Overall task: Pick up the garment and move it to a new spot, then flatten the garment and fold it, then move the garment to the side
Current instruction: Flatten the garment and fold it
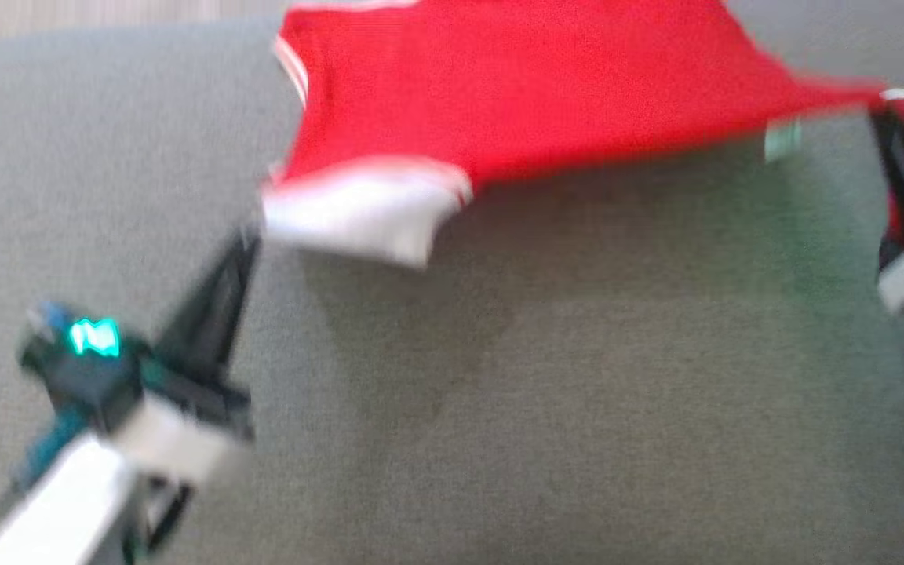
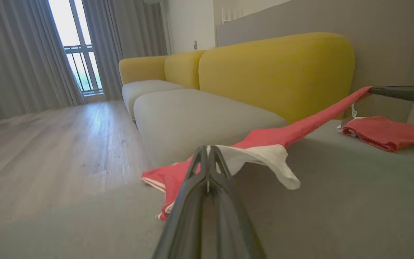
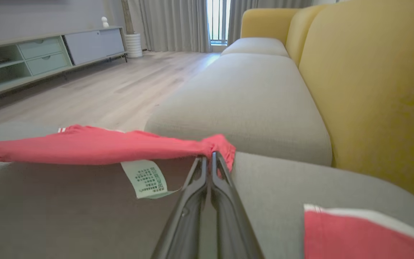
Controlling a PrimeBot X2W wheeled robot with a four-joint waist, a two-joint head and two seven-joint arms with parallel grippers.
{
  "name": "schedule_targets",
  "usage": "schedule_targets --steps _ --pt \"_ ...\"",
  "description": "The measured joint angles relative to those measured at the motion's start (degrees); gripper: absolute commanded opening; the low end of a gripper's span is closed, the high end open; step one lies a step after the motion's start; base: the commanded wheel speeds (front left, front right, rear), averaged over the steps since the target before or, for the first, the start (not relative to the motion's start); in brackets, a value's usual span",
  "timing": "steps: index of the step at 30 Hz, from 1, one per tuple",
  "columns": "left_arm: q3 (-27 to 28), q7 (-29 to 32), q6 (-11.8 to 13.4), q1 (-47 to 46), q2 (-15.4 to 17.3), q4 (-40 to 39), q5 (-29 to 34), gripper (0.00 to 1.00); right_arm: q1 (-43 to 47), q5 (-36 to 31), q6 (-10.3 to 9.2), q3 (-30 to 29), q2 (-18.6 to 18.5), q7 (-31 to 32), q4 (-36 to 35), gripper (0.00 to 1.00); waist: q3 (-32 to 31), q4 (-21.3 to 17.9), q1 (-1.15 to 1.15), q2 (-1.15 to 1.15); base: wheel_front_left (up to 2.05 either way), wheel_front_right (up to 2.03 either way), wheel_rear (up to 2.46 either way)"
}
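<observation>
L gripper, R gripper pinch garment taut.

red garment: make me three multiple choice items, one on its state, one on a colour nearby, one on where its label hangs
1. What state is the red garment in?
A. lying flat
B. held stretched between the left fingers and the right fingers
C. folded in a pile

2. What colour is the sofa backrest?
A. yellow
B. blue
C. black

3. Where does the care label hang?
A. beside the right fingers
B. beside the left fingers
C. on the floor

Answers:
1 B: each wrist view shows shut fingers pinching its cloth, which runs taut between them.
2 A: both wrist views show the backrest plainly yellow.
3 A: the right wrist view shows the label dangling from the cloth next to those fingers.
</observation>
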Motion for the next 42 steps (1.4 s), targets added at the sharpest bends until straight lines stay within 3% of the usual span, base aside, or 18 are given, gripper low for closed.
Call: schedule_targets --steps 12,20,24,28,42 --pt "2.1 0.1 4.2 26.2 0.1 -8.6 -1.9 0.00 22.6 1.9 0.00 -5.3 -1.4 0.0 -7.3 0.00 -6.5 -2.9 0.01 0.00 0.00 0.00 0.00" --pt "1.8 1.3 5.3 32.2 0.9 -13.4 -4.6 0.00 31.0 1.4 0.00 -9.7 -2.1 1.8 -12.6 0.00 -7.9 -3.0 0.01 0.00 0.00 0.00 0.00" --pt "2.0 1.4 5.2 31.2 0.5 -13.6 -5.5 0.00 32.2 1.1 0.00 -11.7 -1.8 4.4 -14.1 0.00 -6.8 -2.8 0.02 0.00 0.00 0.00 0.00" --pt "2.0 2.7 3.6 24.2 -1.2 -11.0 -5.5 0.00 30.8 0.9 0.00 -12.7 -0.7 7.0 -14.2 0.00 -4.4 -2.5 0.03 0.00 0.00 0.00 0.00" --pt "2.6 2.2 -2.5 -3.2 -8.6 5.2 -1.7 0.00 13.5 0.2 0.00 -13.5 2.9 9.3 -8.4 0.00 6.0 -1.0 0.04 0.00 0.00 0.00 0.00"
